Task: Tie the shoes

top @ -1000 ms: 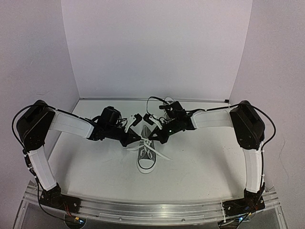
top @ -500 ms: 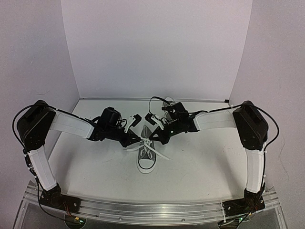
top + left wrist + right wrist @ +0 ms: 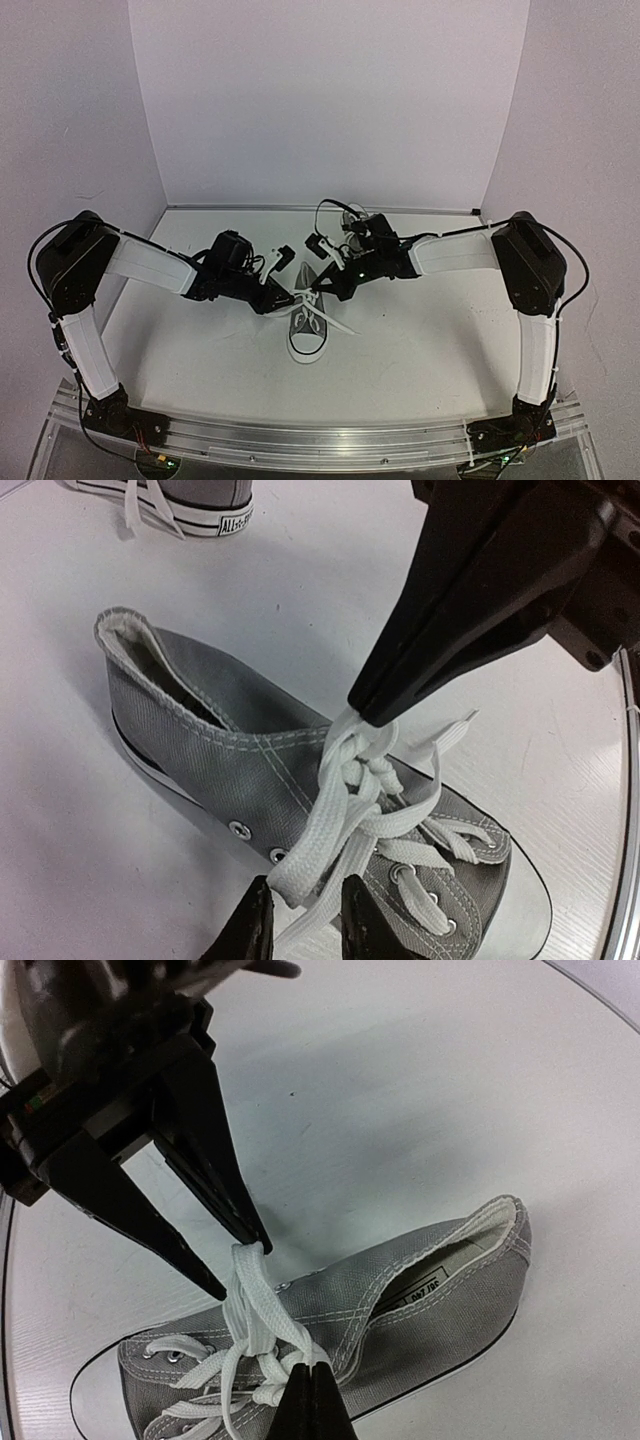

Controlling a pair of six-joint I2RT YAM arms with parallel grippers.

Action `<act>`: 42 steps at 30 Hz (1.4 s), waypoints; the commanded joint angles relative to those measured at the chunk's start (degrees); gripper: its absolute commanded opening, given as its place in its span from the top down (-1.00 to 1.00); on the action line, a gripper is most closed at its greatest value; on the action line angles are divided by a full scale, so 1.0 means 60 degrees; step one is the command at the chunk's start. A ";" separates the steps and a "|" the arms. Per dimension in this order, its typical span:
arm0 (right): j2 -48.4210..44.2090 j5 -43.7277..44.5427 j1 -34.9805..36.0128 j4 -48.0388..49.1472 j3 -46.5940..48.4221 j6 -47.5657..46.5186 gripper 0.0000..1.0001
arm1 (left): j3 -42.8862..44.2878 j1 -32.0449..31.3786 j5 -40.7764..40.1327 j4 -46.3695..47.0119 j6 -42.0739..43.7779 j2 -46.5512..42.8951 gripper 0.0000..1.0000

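Tightening knot on shoe [image 3: 305,340]. Right gripper [image 3: 310,1378] clamps lace [image 3: 340,810]; left gripper [image 3: 305,890] narrowly parted, lace loose between. Next, probably: left pinches, pulls outward.

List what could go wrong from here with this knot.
1. The left claw stands parted around the lace; the lace may slip free and the knot loosen.
2. The right claw pinches the lace at the knot while nothing holds the shoe; a pull might drag or tip it.

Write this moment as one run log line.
left tool: parted around lace | right tool: shut on lace at knot | shoe: upright
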 commanded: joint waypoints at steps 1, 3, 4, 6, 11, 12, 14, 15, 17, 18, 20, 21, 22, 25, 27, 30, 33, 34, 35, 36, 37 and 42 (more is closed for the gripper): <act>-0.0548 -0.0284 0.0038 0.0382 -0.0185 0.0184 1.00 | -0.0103 0.0014 -0.0298 0.0403 -0.0293 -0.0350 0.53; -0.0561 -0.0346 0.0038 0.0474 -0.0267 0.0269 1.00 | -0.0011 0.0018 -0.0295 0.0370 -0.0426 -0.0228 0.57; -0.0563 -0.0363 0.0038 0.0519 -0.0310 0.0302 1.00 | 0.0016 0.0019 -0.0293 0.0416 -0.0493 -0.0145 0.60; -0.0581 -0.0364 0.0042 0.0591 -0.0393 0.0356 1.00 | 0.0049 0.0019 -0.0333 0.0528 -0.0834 0.0012 0.70; -0.0711 -0.0362 0.0038 0.0759 -0.0602 0.0444 1.00 | 0.0090 0.0024 -0.0500 0.0676 -0.1182 0.0270 0.80; -0.0722 -0.0364 0.0038 0.0783 -0.0627 0.0449 1.00 | 0.0108 0.0016 -0.0497 0.0677 -0.1221 0.0289 0.79; -0.0724 -0.0367 0.0038 0.0799 -0.0645 0.0464 1.00 | 0.0092 0.0019 -0.0549 0.0688 -0.1242 0.0240 0.74; -0.0724 -0.0376 0.0038 0.0803 -0.0648 0.0480 1.00 | 0.0070 0.0015 -0.0618 0.0706 -0.1243 0.0155 0.69; -0.0724 -0.0375 0.0038 0.0820 -0.0654 0.0498 1.00 | -0.0158 0.0019 -0.0710 0.0906 -0.1136 -0.0157 0.50; -0.0724 -0.0368 0.0038 0.0833 -0.0661 0.0509 1.00 | -0.0348 0.0019 -0.0710 0.1124 -0.1032 -0.0386 0.43; -0.0709 -0.0374 0.0040 0.0861 -0.0667 0.0525 1.00 | -0.0774 0.0016 -0.0723 0.1493 -0.0716 -0.0924 0.34; -0.0697 -0.0365 0.0044 0.0879 -0.0667 0.0531 1.00 | -0.0912 0.0008 -0.0788 0.1561 -0.0585 -0.1159 0.32; -0.0680 -0.0350 0.0039 0.0878 -0.0667 0.0547 1.00 | -0.1066 0.0004 -0.0908 0.1584 -0.0285 -0.1430 0.31; -0.0617 -0.0319 0.0038 0.0905 -0.0644 0.0578 1.00 | -0.1567 0.0004 -0.1409 0.1937 0.0180 -0.2187 0.29; -0.0581 -0.0331 0.0038 0.0912 -0.0617 0.0606 1.00 | -0.1904 0.0003 -0.1381 0.2218 0.0685 -0.2616 0.28; -0.0539 -0.0309 0.0039 0.0924 -0.0579 0.0654 1.00 | -0.2034 -0.0238 -0.0845 0.1993 0.2143 -0.2876 0.29; -0.0493 -0.0291 0.0041 0.0944 -0.0552 0.0726 1.00 | -0.2082 -0.0814 -0.0915 0.1444 0.4327 -0.2827 0.31; -0.0477 -0.0297 0.0039 0.0948 -0.0544 0.0763 1.00 | -0.2069 -0.0987 -0.1045 0.1371 0.4940 -0.2725 0.33; -0.0462 -0.0306 0.0038 0.0953 -0.0538 0.0798 1.00 | -0.2014 -0.1132 -0.1190 0.1274 0.5468 -0.2618 0.35; -0.0449 -0.0323 0.0038 0.0962 -0.0535 0.0828 1.00 | -0.1855 -0.1223 -0.1315 0.1086 0.5828 -0.2505 0.36; -0.0456 -0.0333 0.0038 0.0964 -0.0547 0.0851 1.00 | -0.1702 -0.1292 -0.1375 0.0899 0.6170 -0.2359 0.38; -0.0490 -0.0335 0.0038 0.0992 -0.0582 0.0902 1.00 | -0.0757 -0.1661 -0.1793 0.0166 0.7268 -0.1694 0.53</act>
